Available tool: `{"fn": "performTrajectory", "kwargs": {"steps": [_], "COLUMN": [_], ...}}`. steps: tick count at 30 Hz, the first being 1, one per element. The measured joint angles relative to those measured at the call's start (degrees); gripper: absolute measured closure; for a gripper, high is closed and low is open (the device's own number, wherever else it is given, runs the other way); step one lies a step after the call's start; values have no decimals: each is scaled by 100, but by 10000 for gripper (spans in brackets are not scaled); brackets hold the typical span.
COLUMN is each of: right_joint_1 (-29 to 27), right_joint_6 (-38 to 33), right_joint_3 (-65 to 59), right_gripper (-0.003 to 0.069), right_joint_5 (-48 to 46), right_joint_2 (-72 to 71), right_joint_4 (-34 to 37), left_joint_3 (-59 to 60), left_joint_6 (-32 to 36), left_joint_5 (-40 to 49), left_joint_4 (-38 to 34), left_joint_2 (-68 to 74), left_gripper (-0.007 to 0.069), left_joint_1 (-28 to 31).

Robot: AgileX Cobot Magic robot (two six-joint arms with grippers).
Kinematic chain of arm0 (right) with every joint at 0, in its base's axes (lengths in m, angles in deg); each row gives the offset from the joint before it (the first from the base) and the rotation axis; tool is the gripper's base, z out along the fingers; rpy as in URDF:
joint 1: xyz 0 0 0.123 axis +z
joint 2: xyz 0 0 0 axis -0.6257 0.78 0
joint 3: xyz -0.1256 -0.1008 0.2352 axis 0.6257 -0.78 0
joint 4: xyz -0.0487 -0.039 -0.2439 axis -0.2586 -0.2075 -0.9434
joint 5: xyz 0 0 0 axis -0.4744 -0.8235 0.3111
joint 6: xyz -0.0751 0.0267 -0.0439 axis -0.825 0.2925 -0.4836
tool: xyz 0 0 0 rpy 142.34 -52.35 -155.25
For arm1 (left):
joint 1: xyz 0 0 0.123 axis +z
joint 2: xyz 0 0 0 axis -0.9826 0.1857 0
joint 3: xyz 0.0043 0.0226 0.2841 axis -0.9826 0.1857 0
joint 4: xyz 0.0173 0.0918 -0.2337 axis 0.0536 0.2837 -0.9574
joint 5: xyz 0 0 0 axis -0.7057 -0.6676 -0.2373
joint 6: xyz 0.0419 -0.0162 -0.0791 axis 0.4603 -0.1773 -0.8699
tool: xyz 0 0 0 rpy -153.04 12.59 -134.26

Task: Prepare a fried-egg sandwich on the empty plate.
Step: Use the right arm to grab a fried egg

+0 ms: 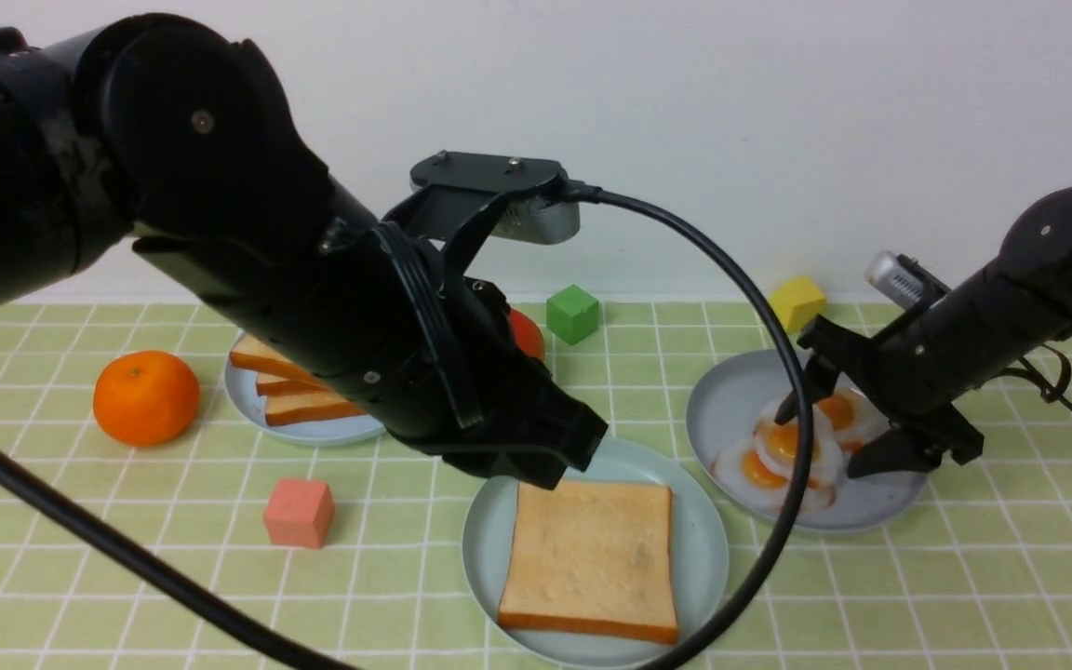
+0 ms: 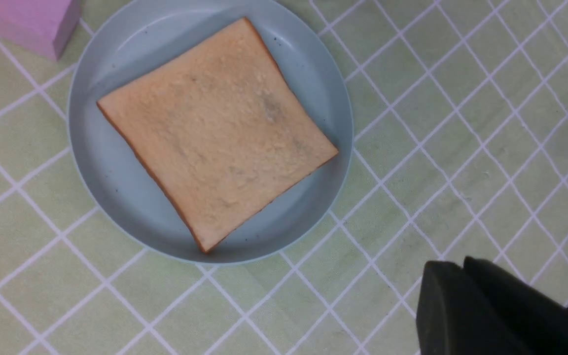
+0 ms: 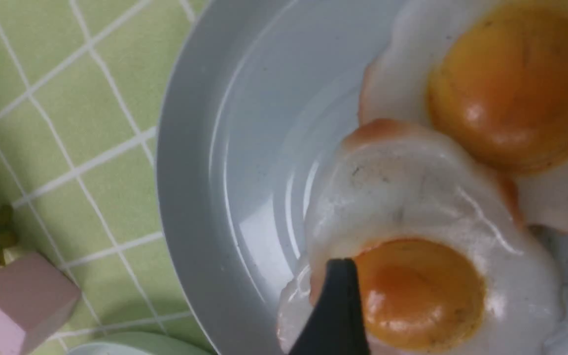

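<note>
Right wrist view: jaws [image 3: 461,303] open over fried egg [image 3: 392,207], a fingertip on each side of its yolk. It overlaps a second egg [image 3: 515,88]; part of another shows beneath. All on grey-blue plate [image 3: 259,162]. Pink block [image 3: 22,301] and pale-green plate rim [image 3: 136,342] on worktop [image 3: 111,197].
</note>
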Motion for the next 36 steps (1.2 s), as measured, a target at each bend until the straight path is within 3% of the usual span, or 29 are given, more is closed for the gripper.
{"fn": "performTrajectory", "kwargs": {"steps": [10,15,18,29,36], "right_joint_1": [0,-17,-26,-20,-9], "right_joint_6": [28,28,28,28,-177], "right_joint_3": [11,18,24,30,11], "right_gripper": [173,361,529,538,607], "right_joint_5": [66,59,5,-81,-174], "right_joint_2": [95,142,166,67,-187], "right_joint_4": [-6,-6,-81,-235,-433], "left_joint_3": [0,0,0,0,0], "left_joint_6": [0,0,0,0,0], "left_joint_5": [4,23,43,102,127], "left_joint_4": [0,-5,-5,-5,-5], "left_joint_2": [0,0,0,0,0], "left_gripper": [568,568,568,556,552], "left_joint_1": [0,0,0,0,0]}}
